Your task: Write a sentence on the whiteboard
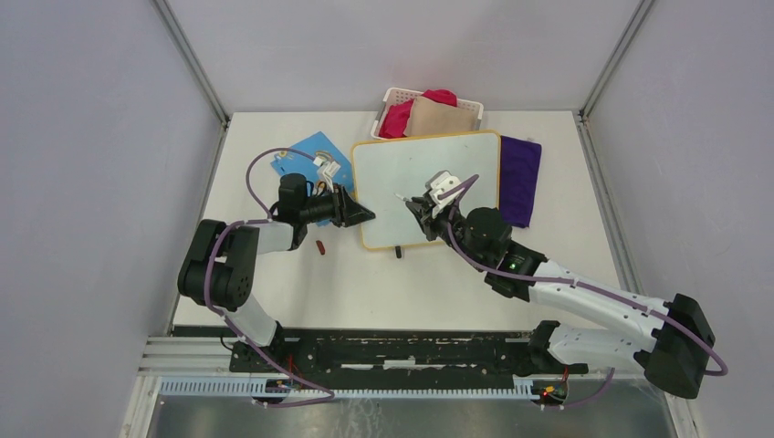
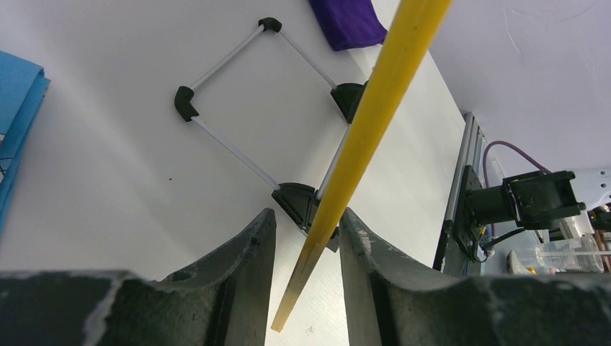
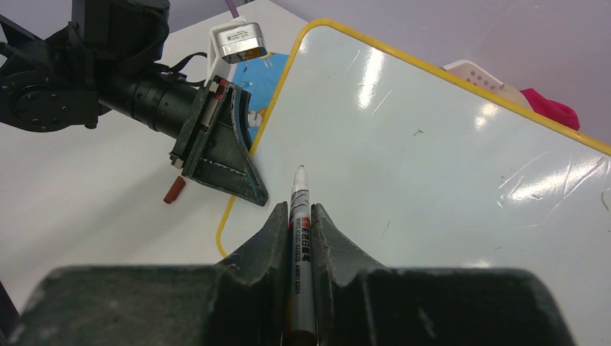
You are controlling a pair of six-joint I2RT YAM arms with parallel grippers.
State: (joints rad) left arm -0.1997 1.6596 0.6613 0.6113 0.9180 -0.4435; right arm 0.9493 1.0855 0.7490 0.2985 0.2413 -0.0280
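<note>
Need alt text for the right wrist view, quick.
The right gripper holds an uncapped marker, tip aimed at a yellow-framed whiteboard with no writing. The left gripper sits at the board's edge; a small red cap lies on the table.

Glossy whiteboard point(image 3: 447, 166), matt purple cloth point(image 1: 520, 178)

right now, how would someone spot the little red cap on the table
Start at the yellow-framed whiteboard. Just left of its near left corner, on the white tabletop, lies the small red cap, a short dark-red stub, far smaller than anything nearby.
</note>
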